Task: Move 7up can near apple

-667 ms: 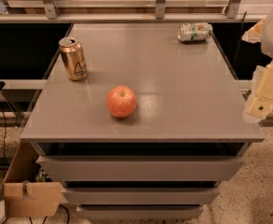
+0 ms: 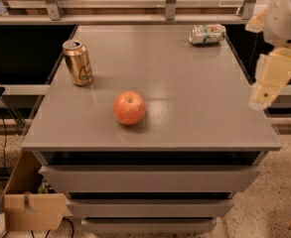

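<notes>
Nothing of the task looks done yet: the 7up can (image 2: 207,34) lies at the far right corner of the table (image 2: 194,113), well apart from the apple (image 2: 129,107), which sits toward the near left of the top. The gripper (image 2: 268,83) hangs off the right edge of the table, above the floor gap there and touching nothing; it is nearer than the 7up can and to its right, and it holds nothing. It is spread fully open. What is left, by my reading, is the whole job: reach in to the far corner, take the can, carry it across to the near left and set it down just beside the apple. The 7up can is on its side, long axis running left to right, with its top end facing left; its body is white-silver with a green band and a red-orange spot on the label. Lying down like that it may roll toward or away from the far edge if nudged, so the grasp likely wants to come across its round body. The apple is red-orange with a dimpled stem end turned up. A gold can (image 2: 77,62) stands upright at the far left, apart from both and off the likely path.
</notes>
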You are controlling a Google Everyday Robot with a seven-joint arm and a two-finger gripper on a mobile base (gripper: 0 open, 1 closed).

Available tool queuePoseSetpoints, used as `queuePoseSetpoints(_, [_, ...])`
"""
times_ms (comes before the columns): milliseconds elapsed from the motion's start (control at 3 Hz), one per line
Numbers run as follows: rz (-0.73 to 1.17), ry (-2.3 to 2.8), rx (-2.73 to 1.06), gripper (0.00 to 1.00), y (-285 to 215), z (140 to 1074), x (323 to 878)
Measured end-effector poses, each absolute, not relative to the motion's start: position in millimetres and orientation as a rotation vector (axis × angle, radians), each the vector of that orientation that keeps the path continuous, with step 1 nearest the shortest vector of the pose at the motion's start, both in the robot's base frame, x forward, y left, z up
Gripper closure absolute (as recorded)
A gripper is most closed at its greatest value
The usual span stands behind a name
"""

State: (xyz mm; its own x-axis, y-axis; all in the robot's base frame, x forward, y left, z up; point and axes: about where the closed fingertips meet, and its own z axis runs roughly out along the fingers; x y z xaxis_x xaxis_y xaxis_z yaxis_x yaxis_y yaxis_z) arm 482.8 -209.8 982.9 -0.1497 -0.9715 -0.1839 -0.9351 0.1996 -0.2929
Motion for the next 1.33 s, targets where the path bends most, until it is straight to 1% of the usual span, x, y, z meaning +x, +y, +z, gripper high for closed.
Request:
queuePoseSetpoints(333, [-0.175,2.076,-1.802,0.00,-192,999,512])
queuePoseSetpoints(667, [-0.180,2.078,-1.792,0.00,-195,1001,509])
queuePoseSetpoints(1000, [-0.154,2.022,-1.820,0.00,-192,999,536])
queuePoseSetpoints(1333, [-0.099,1.900,-1.835,0.00,-181,987,612])
